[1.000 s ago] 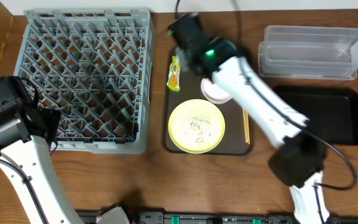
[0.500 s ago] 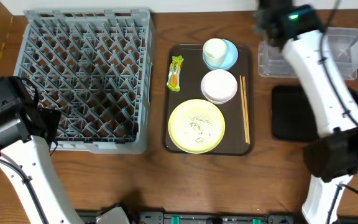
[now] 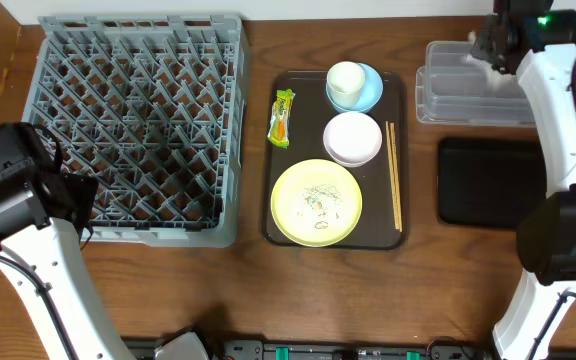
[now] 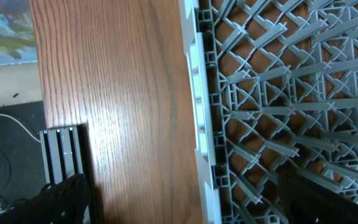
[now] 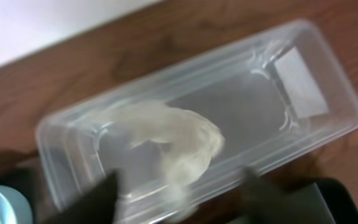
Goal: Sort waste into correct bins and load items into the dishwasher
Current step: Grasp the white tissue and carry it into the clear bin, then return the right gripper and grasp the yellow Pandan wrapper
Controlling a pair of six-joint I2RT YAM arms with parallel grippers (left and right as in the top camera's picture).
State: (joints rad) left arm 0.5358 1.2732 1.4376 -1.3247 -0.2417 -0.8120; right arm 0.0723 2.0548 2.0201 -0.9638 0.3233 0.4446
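Currently the step in hand is waste sorting: paper goes into the tub. At 9 o'clock on the table, the dish rack is not yet loaded. The left gripper hangs over the rack's outer edge, fingers spread apart, nothing between them.

At centre, the serving tray carries:
- the snack wrapper at its 10 o'clock;
- the cup, standing in the blue bowl, at 1 o'clock;
- the white bowl, just below;
- the yellow plate, with food grains on it, at 6 o'clock;
- the chopsticks, along the 3 o'clock rim.

At 2 o'clock, the napkin shows inside the clear tub. The right gripper is above it. In the blurred wrist view its fingers appear apart, not clamped on the paper. The black tray lies at 3 o'clock.

Next move, as judged: raise the right arm clear, travel to the wrapper, descend with fingers apart, then pinch.

No writing is legible. The wrapper print is too small to read, and a pale rectangle in the tub floor shows no text.
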